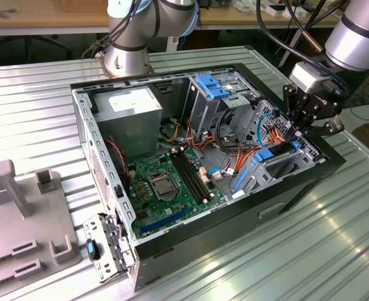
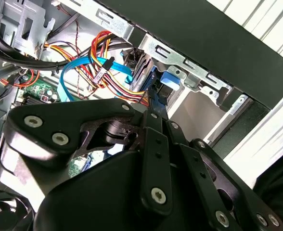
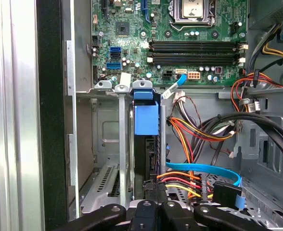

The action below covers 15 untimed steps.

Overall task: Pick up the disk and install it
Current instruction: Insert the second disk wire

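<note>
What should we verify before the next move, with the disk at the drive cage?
1. Grey-metal hard drive in bright blue plastic carrier frame standing on edge in a metal drive cage slot: ok.
2. Black end effector lined up at the hard drive's end: ok.
3. Grasp secure: cannot tell.
4. Hard drive fully seated: cannot tell.
5. Slot clear of the flat blue cable and orange-yellow-red wires: not ok, they run right beside it.
</note>
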Each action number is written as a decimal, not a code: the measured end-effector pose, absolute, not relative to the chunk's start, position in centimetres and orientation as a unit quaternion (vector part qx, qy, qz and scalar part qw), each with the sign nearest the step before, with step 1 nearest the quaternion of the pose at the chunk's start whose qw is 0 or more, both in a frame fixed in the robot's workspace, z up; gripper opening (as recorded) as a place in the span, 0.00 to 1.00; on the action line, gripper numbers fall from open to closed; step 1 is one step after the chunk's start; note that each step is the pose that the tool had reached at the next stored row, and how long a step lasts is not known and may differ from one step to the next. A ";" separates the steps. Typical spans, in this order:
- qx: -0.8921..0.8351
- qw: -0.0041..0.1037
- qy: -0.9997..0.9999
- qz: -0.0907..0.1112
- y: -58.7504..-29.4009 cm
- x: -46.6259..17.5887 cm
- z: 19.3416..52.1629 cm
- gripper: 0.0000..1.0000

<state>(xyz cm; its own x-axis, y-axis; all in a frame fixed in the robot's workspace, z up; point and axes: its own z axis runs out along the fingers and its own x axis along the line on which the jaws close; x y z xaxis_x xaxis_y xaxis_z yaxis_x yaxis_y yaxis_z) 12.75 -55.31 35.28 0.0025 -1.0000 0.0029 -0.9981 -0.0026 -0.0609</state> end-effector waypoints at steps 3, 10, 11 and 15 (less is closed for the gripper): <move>-0.708 0.020 0.706 -0.023 -55.3 12.7 35.5 0.11; -0.708 0.021 0.706 -0.023 -55.3 12.7 38.7 0.11; -0.708 0.021 0.706 -0.023 -55.3 12.7 39.1 0.11; -0.708 0.020 0.705 -0.023 -55.3 12.5 39.3 0.11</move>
